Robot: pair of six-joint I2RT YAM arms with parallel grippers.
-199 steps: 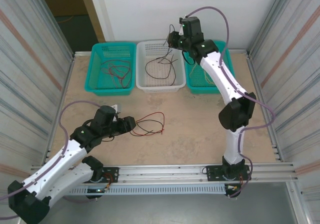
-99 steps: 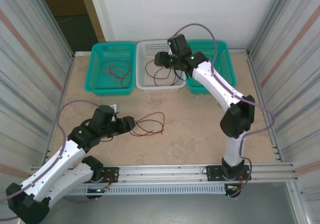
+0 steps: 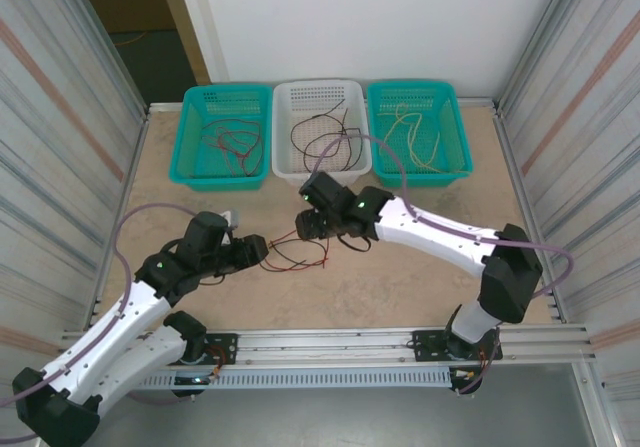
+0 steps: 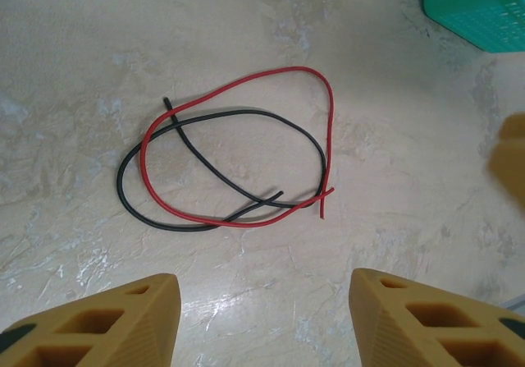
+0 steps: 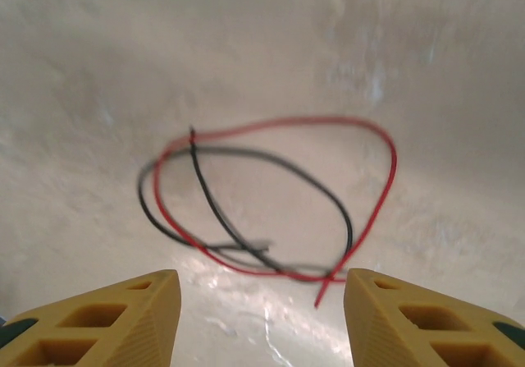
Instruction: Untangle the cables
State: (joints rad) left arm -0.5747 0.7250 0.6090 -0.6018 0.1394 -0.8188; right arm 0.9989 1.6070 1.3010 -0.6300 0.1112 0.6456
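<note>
Now, left gripper point(image 4: 262, 291), right gripper point(image 5: 262, 289), jaws parted, empty, near thin red wire loop point(image 4: 279, 69) overlapping thin black wire loop point(image 4: 246, 112).

- Table point(image 3: 400, 267): pale beige top with a marbled pattern, walled in on the left, right and far sides.
- Left teal basket point(image 3: 222, 179): stood at the far edge, left of centre.
- White basket point(image 3: 320, 174): stood at the far edge, touching or just beside the left teal basket.
- Right teal basket point(image 3: 425, 177): stood at the far edge, just right of the white basket.
- Red cable point(image 4: 330, 129): lay loose on the bare top, left of centre and nearer than the baskets, curled in one open loop.
- Black cable point(image 4: 119, 178): lay with the red cable, looped and crossing it at several places.
</note>
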